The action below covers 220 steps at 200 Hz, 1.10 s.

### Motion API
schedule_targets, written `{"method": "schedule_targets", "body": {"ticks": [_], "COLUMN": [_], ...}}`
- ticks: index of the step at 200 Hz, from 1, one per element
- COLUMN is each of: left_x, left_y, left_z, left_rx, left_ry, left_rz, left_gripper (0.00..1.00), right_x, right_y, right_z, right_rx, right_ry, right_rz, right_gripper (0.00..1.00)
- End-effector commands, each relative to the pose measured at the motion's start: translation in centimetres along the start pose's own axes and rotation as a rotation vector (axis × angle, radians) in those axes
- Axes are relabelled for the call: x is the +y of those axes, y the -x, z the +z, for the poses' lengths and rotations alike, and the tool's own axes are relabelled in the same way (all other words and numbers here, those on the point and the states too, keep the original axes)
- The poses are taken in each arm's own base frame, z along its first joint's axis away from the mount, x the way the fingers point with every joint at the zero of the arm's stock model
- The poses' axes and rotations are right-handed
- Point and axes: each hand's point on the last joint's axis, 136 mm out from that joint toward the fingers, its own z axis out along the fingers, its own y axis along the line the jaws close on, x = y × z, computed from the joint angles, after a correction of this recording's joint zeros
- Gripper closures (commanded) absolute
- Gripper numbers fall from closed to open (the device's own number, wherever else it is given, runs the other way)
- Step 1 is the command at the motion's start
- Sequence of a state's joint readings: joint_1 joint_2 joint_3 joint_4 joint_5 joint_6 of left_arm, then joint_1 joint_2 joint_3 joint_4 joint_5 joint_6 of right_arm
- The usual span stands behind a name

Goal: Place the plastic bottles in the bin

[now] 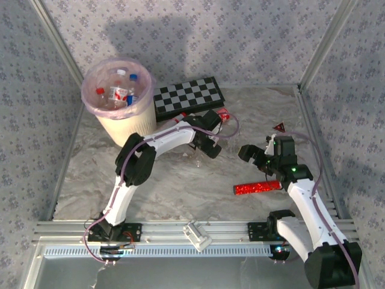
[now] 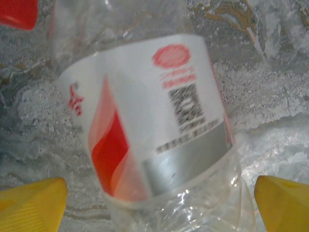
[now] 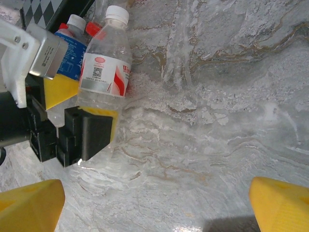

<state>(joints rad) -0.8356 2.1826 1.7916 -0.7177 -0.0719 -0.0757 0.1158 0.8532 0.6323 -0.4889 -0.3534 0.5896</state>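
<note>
Bottle between spread left claw, ends cropped.

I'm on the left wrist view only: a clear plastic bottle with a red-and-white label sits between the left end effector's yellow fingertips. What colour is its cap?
Observer: The right wrist view shows a white cap on that red-and-white-labelled bottle.
Operator: Anything beside it?
Observer: A clear plastic bottle with a blue label lies close alongside.
Operator: Where's the bin?
Observer: The round cream-white bin with a pink liner stands far back on the left.
</note>
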Motion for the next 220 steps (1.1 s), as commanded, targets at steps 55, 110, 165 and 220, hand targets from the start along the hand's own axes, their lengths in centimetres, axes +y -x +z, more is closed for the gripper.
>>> {"method": "schedule_targets", "body": {"ticks": [55,110,165,220], "left_x": [0.7,1.3,3.7,11.4], "left_y": [1.6,3.0,5.4,5.5], "left_z": [-2.3,-9.4,-23.5,-36.3], "left_rx": [-0.043,-0.128,-0.369,-0.618], "left_ry": [0.021,0.033,0.075,0.097], "left_rz": [-0.001,0.029,0.068,-0.066], "left_gripper": [0.35,0.51,0.64,0.74], "right_x": [-0.3,-0.4,-0.5,-0.3], "right_y": [-0.4,-0.3,-0.2,-0.1], "right_z": [-0.1,-0.5,-0.5,0.7], "right_rx": [0.006,-0.003,-0.005,0.016], "right_ry": [0.008,-0.003,0.001,0.028], "right_rz": [0.006,0.006,0.003,0.012], "right_gripper": [0.0,0.0,0.0,0.0]}}
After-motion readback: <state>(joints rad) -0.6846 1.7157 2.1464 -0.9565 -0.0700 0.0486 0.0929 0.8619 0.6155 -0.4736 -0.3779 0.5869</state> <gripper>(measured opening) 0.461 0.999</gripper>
